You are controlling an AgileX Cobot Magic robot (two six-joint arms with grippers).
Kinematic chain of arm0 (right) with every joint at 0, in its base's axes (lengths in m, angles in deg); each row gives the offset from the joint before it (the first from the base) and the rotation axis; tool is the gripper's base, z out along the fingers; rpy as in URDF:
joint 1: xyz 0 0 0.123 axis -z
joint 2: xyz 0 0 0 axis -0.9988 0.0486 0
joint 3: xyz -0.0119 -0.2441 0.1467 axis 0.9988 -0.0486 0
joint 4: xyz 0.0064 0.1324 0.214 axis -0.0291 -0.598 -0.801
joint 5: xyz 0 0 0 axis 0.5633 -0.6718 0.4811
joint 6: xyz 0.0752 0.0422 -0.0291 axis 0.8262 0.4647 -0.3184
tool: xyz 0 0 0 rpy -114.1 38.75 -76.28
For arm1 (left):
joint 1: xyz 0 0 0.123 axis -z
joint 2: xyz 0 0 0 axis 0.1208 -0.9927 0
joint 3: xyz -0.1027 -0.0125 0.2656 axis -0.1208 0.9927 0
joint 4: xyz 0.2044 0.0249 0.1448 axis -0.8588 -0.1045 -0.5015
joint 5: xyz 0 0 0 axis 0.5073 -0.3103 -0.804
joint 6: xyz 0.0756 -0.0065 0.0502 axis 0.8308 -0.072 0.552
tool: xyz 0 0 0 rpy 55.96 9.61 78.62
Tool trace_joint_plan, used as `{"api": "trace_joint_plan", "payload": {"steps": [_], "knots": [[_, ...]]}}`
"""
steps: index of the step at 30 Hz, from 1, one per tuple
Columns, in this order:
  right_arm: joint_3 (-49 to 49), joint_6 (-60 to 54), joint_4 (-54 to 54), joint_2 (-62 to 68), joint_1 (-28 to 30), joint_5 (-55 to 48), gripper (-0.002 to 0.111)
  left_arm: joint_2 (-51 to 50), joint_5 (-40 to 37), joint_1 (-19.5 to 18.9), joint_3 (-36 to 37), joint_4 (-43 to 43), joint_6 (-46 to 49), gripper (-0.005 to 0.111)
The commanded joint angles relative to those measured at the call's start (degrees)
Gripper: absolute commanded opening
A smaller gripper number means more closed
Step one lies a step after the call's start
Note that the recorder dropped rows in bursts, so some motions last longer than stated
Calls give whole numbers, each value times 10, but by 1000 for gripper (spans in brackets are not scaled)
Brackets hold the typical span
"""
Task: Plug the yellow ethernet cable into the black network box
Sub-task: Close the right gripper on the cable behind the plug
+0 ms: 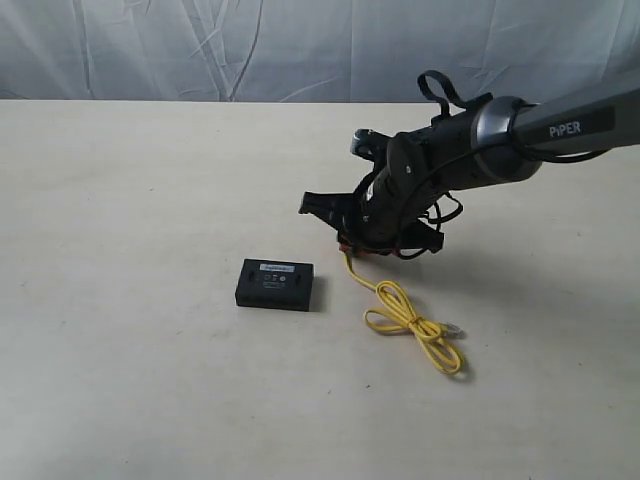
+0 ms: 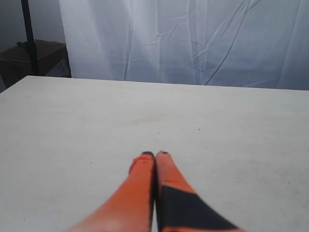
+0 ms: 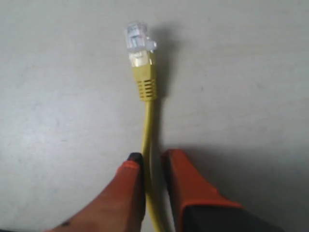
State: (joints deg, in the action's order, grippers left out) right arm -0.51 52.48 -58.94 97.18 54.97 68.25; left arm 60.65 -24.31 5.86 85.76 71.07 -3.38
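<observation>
The yellow ethernet cable (image 1: 400,305) lies looped and knotted on the table, right of the black network box (image 1: 274,284), which lies flat with its white label up. My right gripper (image 1: 345,243) is low over the table at the cable's far end, just right of the box. In the right wrist view the right gripper (image 3: 150,157) is part open astride the yellow cable (image 3: 148,121) a short way behind its clear plug (image 3: 137,37). The cable lies against one finger, with a thin sliver of gap at the other. My left gripper (image 2: 155,153) is shut on nothing, over bare table.
The cable's other clear plug (image 1: 455,328) rests at the right of the loop. A wrinkled white curtain (image 1: 300,45) hangs behind the table's far edge. The left arm does not show in the exterior view.
</observation>
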Motion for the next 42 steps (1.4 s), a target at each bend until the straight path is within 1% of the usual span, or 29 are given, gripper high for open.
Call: {"api": "trace_joint_plan", "payload": {"steps": [1, 6, 10, 17, 22, 38, 40, 41, 42], "knots": [[1, -3, 7, -9, 1, -2, 19, 3, 4, -1, 3, 0, -1, 0], [1, -3, 26, -41, 1, 0, 19, 3, 4, -1, 3, 0, -1, 0], [3, -3, 78, -39, -22, -31, 19, 3, 4, -1, 3, 0, -1, 0], [50, 0, 93, -38, -31, -75, 19, 3, 4, -1, 3, 0, -1, 0], [54, 77, 152, -22, -31, -80, 19, 3, 4, -1, 3, 0, -1, 0], [54, 96, 149, 31, -31, -80, 19, 3, 4, -1, 3, 0, -1, 0], [54, 92, 150, 32, -31, -86, 18, 3, 4, -1, 3, 0, -1, 0], [54, 89, 155, 32, -31, -91, 14, 3, 4, -1, 3, 0, -1, 0], [54, 83, 158, 29, -31, -97, 6, 3, 4, -1, 3, 0, -1, 0]]}}
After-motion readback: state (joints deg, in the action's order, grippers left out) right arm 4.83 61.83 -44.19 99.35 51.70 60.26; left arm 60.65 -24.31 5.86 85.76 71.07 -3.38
